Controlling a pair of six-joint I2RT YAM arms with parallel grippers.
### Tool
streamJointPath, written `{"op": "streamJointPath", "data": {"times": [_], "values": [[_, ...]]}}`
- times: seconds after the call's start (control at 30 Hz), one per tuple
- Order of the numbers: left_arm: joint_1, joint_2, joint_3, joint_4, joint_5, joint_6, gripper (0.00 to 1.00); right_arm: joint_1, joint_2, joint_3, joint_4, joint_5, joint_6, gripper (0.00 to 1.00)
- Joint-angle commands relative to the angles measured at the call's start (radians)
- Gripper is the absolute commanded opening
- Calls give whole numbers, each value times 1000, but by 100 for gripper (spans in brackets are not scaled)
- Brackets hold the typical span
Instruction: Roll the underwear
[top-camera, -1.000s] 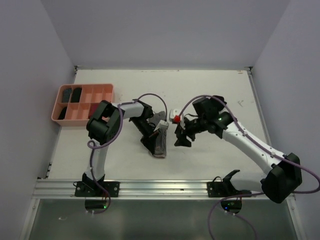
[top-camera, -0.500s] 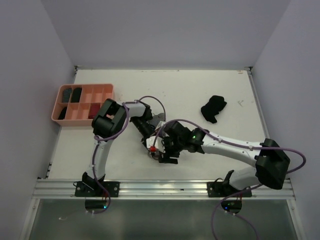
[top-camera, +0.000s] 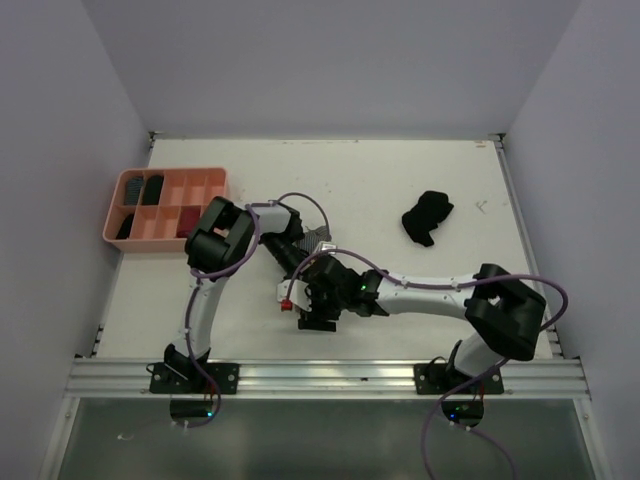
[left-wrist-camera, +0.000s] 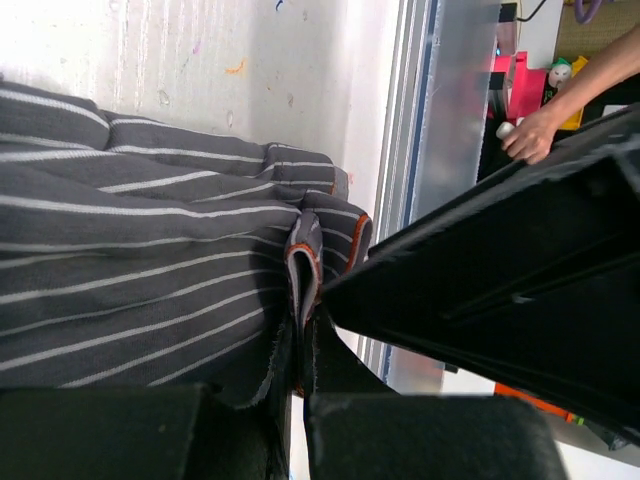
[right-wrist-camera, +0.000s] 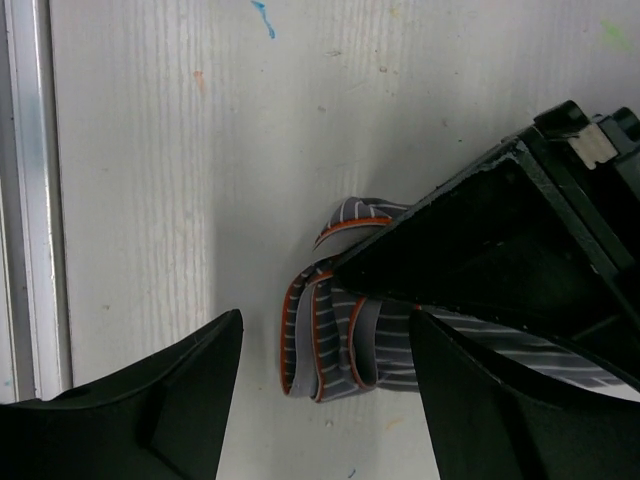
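The grey-and-white striped underwear lies on the table, its orange-pink edge folded over at the near end. In the top view only a strip of it shows behind the arms. My left gripper is shut on a fold of its edge, hidden in the top view. My right gripper is open, its fingers either side of the folded end, close against the left gripper. The black underwear lies crumpled at the back right, apart from both grippers.
The salmon-pink compartment tray stands at the back left with dark rolled items in some cells. The aluminium rail runs along the table's near edge, close to the right gripper.
My right arm has swung from right of the cloth to its near end, uncovering the black underwear. My left gripper stays on the striped cloth.
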Motion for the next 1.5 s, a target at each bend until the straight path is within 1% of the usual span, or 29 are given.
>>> {"op": "streamJointPath", "data": {"times": [0.0,0.13,0.2,0.23,0.3,0.33,0.4,0.43,0.47,0.5,0.53,0.6,0.63,0.7,0.73,0.77,0.8,0.83,0.9,0.93,0.97,1.07,1.17,1.23,1.3,1.33,1.4,1.43,1.47], "values": [[7,70,0,171,-193,54,0,1,29,-19,119,0,18,72],[16,70,-3,178,-185,43,0,3,60,-51,159,-17,18,70],[25,73,-3,180,-179,38,0,1,72,-62,174,-10,19,68],[28,73,-3,180,-179,37,0,3,77,-73,200,6,16,63],[35,78,2,183,-181,34,0,3,97,-84,223,12,-1,59],[35,79,0,184,-184,34,0,1,101,-96,233,18,-5,48],[36,78,5,188,-184,29,0,3,115,-111,256,18,-16,34],[36,76,5,188,-181,27,0,1,118,-114,262,16,-18,22],[36,69,5,192,-179,21,2,-1,121,-119,266,9,-21,16],[36,61,2,204,-181,17,6,-1,121,-121,268,3,-27,10],[38,32,-11,212,-179,11,15,-4,124,-122,268,-5,-27,1],[39,-18,-37,276,-178,-14,27,-28,124,-111,244,-63,-19,0],[39,-78,-61,298,-184,-31,38,-42,127,-89,230,-94,-12,0],[45,-135,-77,321,-170,-35,41,-100,138,-37,158,-219,4,0],[50,-187,-83,330,-152,-45,46,-122,161,-13,130,-264,7,0],[68,-212,-84,336,-135,-39,47,-161,175,14,53,-313,-4,0],[82,-236,-86,339,-116,-32,49,-180,190,40,21,-398,-1,0],[94,-288,-89,350,-95,-35,53,-201,207,85,-5,-442,1,0],[134,-347,-112,391,-83,-42,54,-249,256,150,-83,-547,1,0],[150,-408,-124,416,-79,-52,55,-264,271,171,-106,-589,1,0],[179,-440,-159,447,-89,-95,56,-275,306,191,-152,-614,-4,0],[240,-571,-225,578,-144,-173,56,-326,380,263,-222,-721,14,0],[283,-719,-345,744,-242,-216,56,-365,458,356,-310,-830,30,0],[286,-840,-452,786,-288,-168,56,-382,543,431,-355,-897,39,0],[280,-920,-564,835,-318,-115,56,-410,638,518,-443,-944,39,0],[273,-986,-592,846,-337,-57,56,-419,667,548,-501,-988,38,0],[225,-1042,-655,853,-400,10,56,-438,725,624,-559,-1014,28,0],[201,-1095,-725,870,-426,41,56,-444,774,643,-578,-1027,30,0],[149,-1121,-757,907,-447,58,56,-455,794,662,-615,-1036,33,0]]}}
